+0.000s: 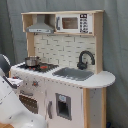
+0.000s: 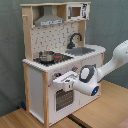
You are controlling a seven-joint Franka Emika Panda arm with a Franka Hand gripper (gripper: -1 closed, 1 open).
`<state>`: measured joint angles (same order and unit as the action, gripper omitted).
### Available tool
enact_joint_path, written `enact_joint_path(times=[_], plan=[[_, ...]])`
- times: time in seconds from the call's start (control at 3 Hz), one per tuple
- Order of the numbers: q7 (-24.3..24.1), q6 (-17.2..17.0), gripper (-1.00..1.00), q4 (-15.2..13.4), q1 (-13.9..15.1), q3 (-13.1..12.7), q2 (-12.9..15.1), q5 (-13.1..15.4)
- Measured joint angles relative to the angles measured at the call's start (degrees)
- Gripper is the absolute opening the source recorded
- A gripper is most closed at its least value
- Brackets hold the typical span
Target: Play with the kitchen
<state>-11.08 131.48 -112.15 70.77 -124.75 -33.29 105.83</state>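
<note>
kitchen [image 2: 50, 75] | gripper [image 2: 61, 80] at stove knob | pot [image 2: 47, 55] on hob [image 2: 56, 59]

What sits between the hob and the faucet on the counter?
The grey sink lies between the hob and the black faucet, clearest in the first exterior view.

Both exterior views face the kitchen [image 1: 65, 75] [image 2: 55, 65] at mid-range from opposite front corners, sharing its hob, sink, hood and the arm.
</note>
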Motion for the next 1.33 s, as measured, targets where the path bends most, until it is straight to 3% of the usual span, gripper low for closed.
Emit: enact_joint_path(times=[1.33], plan=[[-23.13,0.50,-1.00,1.10,0.05,-0.17,0.05,-6.70]])
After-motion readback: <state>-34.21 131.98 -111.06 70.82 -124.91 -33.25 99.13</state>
